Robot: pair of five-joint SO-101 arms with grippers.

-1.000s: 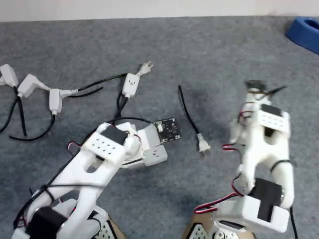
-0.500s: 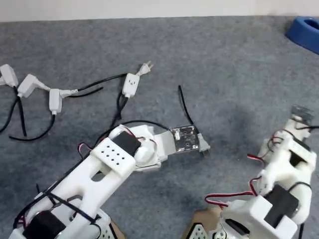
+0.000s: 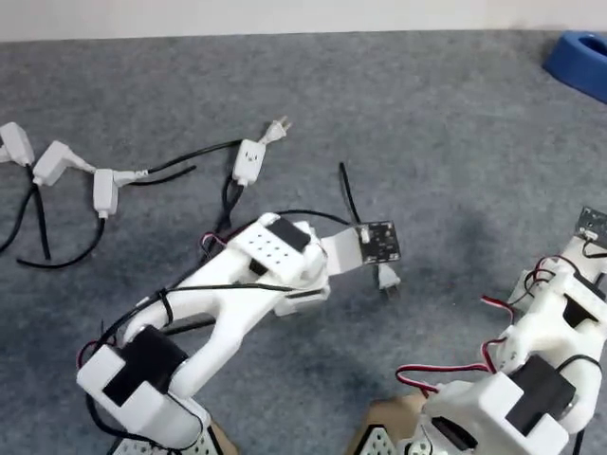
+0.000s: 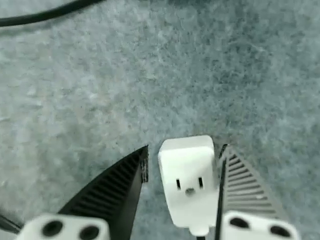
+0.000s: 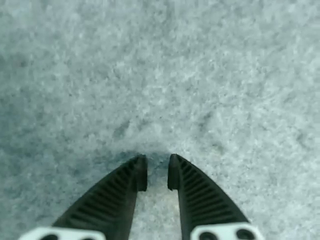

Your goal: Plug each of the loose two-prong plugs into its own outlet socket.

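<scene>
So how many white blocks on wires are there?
5 white blocks: one at far-left edge, two beside it, one nearer the middle, one at the left hand. Arms may hide more.

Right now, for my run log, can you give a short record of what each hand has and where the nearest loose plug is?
left hand: part open around a white outlet socket
right hand: empty, slightly open, over the grey carpet
loose plug: on the carpet close by the left hand, black cord attached
status: loose plug not yet in the outlet socket
</scene>
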